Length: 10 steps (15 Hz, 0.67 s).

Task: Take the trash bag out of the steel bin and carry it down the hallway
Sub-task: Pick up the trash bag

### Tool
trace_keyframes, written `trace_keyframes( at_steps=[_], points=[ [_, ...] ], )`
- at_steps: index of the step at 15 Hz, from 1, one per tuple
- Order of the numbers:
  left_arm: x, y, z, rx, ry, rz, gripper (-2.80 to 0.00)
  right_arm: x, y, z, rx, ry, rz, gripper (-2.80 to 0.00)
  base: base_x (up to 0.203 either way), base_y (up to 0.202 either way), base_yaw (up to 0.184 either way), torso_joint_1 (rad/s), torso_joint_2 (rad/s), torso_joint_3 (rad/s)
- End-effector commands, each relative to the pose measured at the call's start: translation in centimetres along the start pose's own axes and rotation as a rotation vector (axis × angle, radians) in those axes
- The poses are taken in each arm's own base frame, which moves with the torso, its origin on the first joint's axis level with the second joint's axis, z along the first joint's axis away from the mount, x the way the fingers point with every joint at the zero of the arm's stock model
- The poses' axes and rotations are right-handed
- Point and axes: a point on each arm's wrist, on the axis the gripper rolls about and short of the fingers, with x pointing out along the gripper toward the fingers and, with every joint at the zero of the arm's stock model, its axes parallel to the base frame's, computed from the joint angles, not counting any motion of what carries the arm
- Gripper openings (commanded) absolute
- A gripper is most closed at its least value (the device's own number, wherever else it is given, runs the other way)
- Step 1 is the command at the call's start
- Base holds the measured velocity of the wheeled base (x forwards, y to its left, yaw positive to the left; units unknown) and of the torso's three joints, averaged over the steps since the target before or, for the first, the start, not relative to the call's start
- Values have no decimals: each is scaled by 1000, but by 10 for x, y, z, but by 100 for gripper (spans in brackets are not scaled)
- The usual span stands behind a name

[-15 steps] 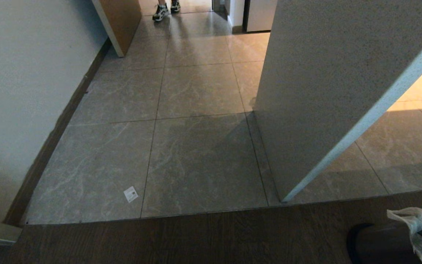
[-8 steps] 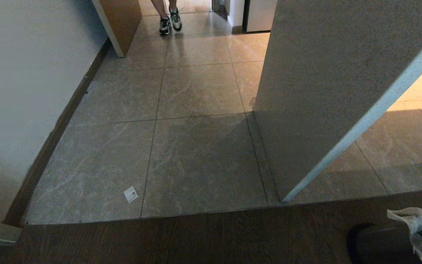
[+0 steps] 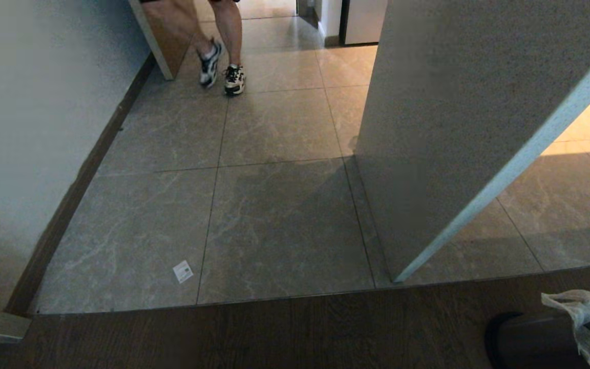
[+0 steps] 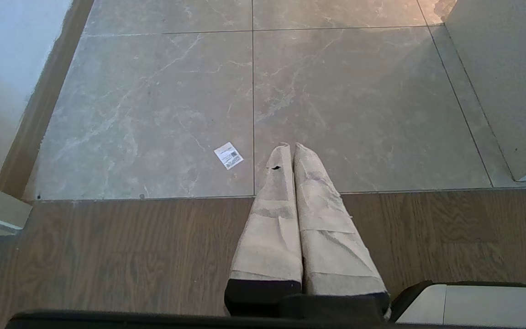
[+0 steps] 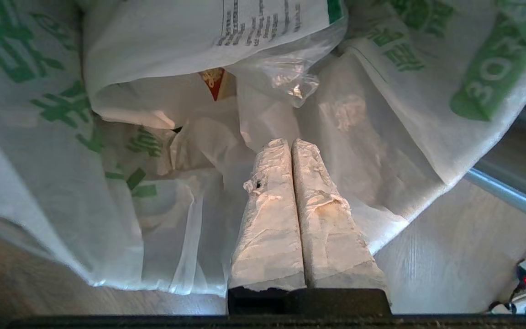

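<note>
Right gripper (image 5: 290, 144) has its two wrapped fingers pressed flat together against the trash bag (image 5: 53, 151) — the thin white film with green print bunches all round them, though whether any film is actually pinched between the pads cannot be told. The step in hand looks like the grab on the bag's loose top, before any lift. If the hold is good, the next move calls for a straight pull upward, slow enough that the thin plastic does not tear on the rim, until the bag comes free.

Steel bin (image 3: 530, 338) stands on the dark wood floor at the near right of the head view, the bag's crumpled top (image 3: 576, 307) sticking up over its right side. Left gripper (image 4: 290, 148) hangs idle, fingers together on nothing, over the floor well left of the bin.

Beyond the bin the hallway (image 3: 274, 128) runs away in glossy tiles — a person's legs and trainers (image 3: 223, 66) are coming up it this way.
</note>
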Motion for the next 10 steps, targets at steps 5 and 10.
trace_keyframes(
  at_steps=[5, 10],
  points=[
    [0, 0, 0, 0, 0, 0, -280, -35, -8, 36, 23, -94, -32, -280, 0, 0, 0, 0, 0, 0],
    [0, 0, 0, 0, 0, 0, -280, -36, 15, 68, 74, -125, 61, -280, 0, 0, 0, 0, 0, 0]
  ],
)
